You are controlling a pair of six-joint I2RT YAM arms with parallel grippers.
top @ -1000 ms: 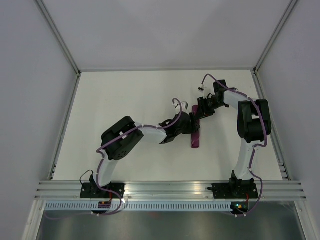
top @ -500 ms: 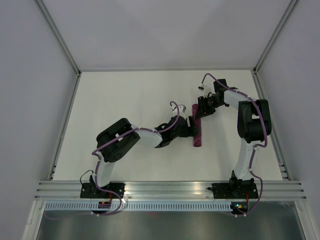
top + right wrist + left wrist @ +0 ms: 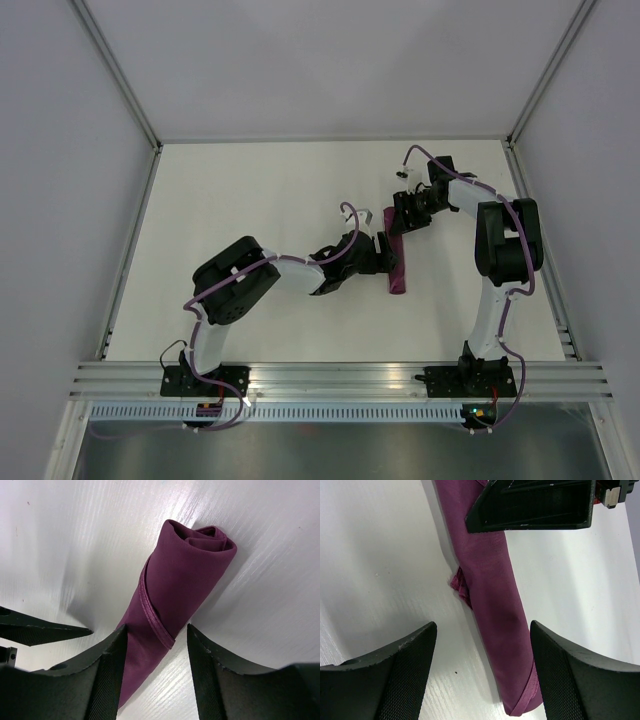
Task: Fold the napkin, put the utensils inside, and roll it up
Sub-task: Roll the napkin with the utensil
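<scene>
The napkin (image 3: 397, 270) lies on the white table as a tight dark magenta roll. No utensils show. In the left wrist view the roll (image 3: 492, 590) runs between my left gripper's (image 3: 483, 625) wide-open jaws, touching neither finger, with its near end just past them. In the right wrist view the roll's far, spiral end (image 3: 190, 565) sticks out beyond my right gripper (image 3: 157, 630), whose open jaws straddle it. From above, the left gripper (image 3: 384, 251) is at the roll's left side and the right gripper (image 3: 404, 218) at its far end.
The table's raised rim (image 3: 330, 141) runs along the back, with grey walls on both sides. A right finger (image 3: 535, 505) shows at the top of the left wrist view, close above the roll.
The left arm's elbow has swung slightly to the left, and its gripper has shifted slightly along the roll. The roll has moved a little to the right. The right gripper has barely moved.
</scene>
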